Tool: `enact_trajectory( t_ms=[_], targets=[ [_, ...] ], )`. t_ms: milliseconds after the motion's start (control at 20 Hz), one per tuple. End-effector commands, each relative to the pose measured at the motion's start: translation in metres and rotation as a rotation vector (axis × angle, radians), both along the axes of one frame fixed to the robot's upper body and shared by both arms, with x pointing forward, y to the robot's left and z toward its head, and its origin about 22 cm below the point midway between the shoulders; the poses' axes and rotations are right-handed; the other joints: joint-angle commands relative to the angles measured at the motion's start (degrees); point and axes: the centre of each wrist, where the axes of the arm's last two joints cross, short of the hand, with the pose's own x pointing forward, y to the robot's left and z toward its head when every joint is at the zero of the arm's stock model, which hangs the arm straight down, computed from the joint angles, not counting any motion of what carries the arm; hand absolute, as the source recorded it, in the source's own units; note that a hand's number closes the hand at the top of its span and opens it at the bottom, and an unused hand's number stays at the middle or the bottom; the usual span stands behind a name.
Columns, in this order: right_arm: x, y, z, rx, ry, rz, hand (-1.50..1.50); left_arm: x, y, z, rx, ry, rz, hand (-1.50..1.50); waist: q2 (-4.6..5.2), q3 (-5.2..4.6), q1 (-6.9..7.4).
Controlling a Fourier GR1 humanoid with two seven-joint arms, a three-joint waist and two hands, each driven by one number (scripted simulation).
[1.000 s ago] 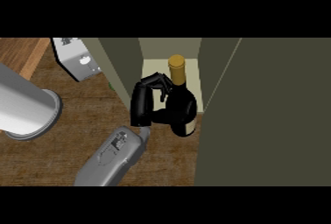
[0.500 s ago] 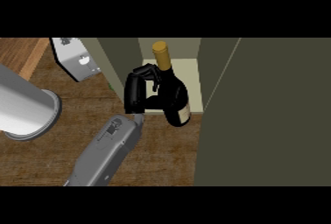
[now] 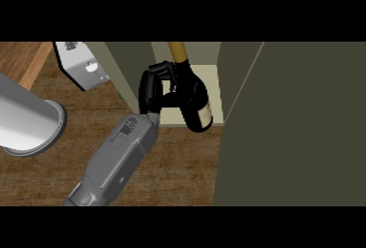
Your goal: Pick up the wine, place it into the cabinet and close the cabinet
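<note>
Since half a second ago, the wine bottle [image 3: 194, 99] is sitting further into the cabinet [image 3: 191, 63], with its gold-capped neck now running up to the view's top edge and its base hanging just past the front lip of the pale shelf. Which hand [image 3: 159, 89] this is, I cannot tell for sure; its grey forearm is coming in from the lower left, so it is most likely the left one. Its black fingers are curling round the dark shoulder of the bottle, grasping it, with the thumb side pressing against the bottle's left flank. A pale label is showing low on the bottle, but no writing on it can be read. At the left, a grey cylinder [image 3: 25, 121] is standing on the wooden surface [image 3: 178, 169], and the dark cabinet door [image 3: 300, 126] is standing open at the right.
</note>
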Motion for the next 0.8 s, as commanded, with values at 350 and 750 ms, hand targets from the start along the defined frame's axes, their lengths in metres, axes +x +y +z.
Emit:
enact_trajectory(
  t_ms=[350,750],
  targets=[
    [-0.007,-0.002,0.000,0.041,-0.037,0.063,-1.50,0.028,0.003,-0.003,0.025,0.001,0.056,1.50,0.29,0.01,-0.71],
    [-0.006,0.006,-0.005,0.019,-0.033,0.060,-1.50,0.052,-0.001,0.022,0.117,-0.086,0.134,1.50,0.55,0.01,-1.14]
  ],
)
